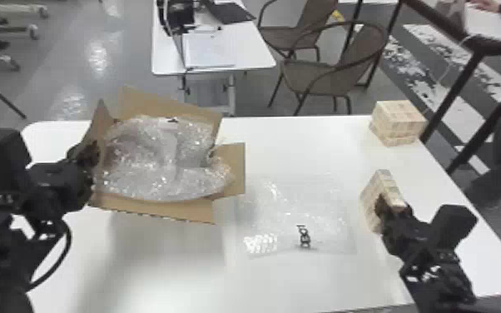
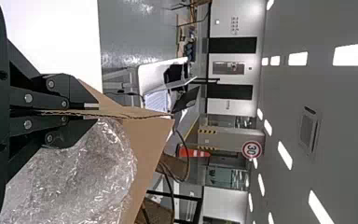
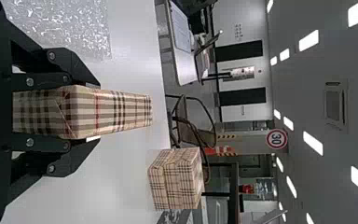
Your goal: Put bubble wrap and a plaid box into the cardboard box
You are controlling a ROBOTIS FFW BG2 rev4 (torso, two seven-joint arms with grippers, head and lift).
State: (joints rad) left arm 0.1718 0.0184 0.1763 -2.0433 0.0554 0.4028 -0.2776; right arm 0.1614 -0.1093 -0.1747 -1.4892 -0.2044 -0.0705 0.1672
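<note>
The open cardboard box (image 1: 187, 211) stands at the table's left with crumpled bubble wrap (image 1: 162, 158) inside. At its left flap is my left gripper (image 1: 91, 160); in the left wrist view the left gripper (image 2: 91, 112) is shut on the cardboard flap (image 2: 130, 112), beside the bubble wrap (image 2: 74, 177). My right gripper (image 1: 391, 208) is at the narrow plaid box (image 1: 383, 189) on the right. In the right wrist view the right gripper (image 3: 93, 112) has a finger on each side of the plaid box (image 3: 107, 112), shut on it.
A flat sheet of clear bubble wrap (image 1: 299, 216) lies mid-table between the cardboard box and the right gripper. A second, bulkier plaid box (image 1: 399, 122) stands at the table's back right corner. Chairs and another table (image 1: 216, 68) are beyond the back edge.
</note>
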